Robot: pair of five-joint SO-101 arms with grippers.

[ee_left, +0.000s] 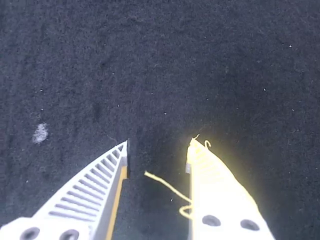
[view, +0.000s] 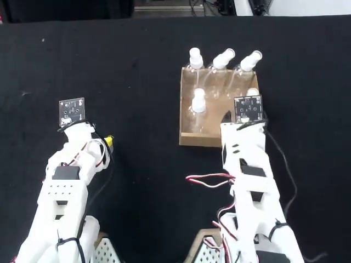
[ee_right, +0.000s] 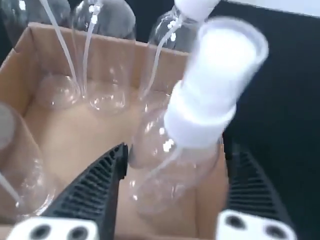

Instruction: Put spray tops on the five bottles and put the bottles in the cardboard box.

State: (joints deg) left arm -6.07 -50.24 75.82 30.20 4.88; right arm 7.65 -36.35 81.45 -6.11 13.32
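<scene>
The cardboard box (view: 198,140) sits right of the table's middle. Three clear bottles with white spray tops (view: 195,57) (view: 224,58) (view: 251,60) lean along its far side, and another (view: 198,100) stands nearer the front. My right arm (view: 244,148) hangs over the box's near right corner. The right gripper (ee_right: 180,155) is open, its black fingers (ee_right: 107,172) on either side of a fifth capped bottle (ee_right: 200,100) standing in the box (ee_right: 80,135). My left gripper (ee_left: 159,150) is open above bare black cloth on the table's left, holding nothing.
Black cloth (view: 137,82) covers the table, with free room across the left and middle. Red and white cables (view: 208,179) loop beside the right arm. A pale speck (ee_left: 40,132) lies on the cloth near the left gripper.
</scene>
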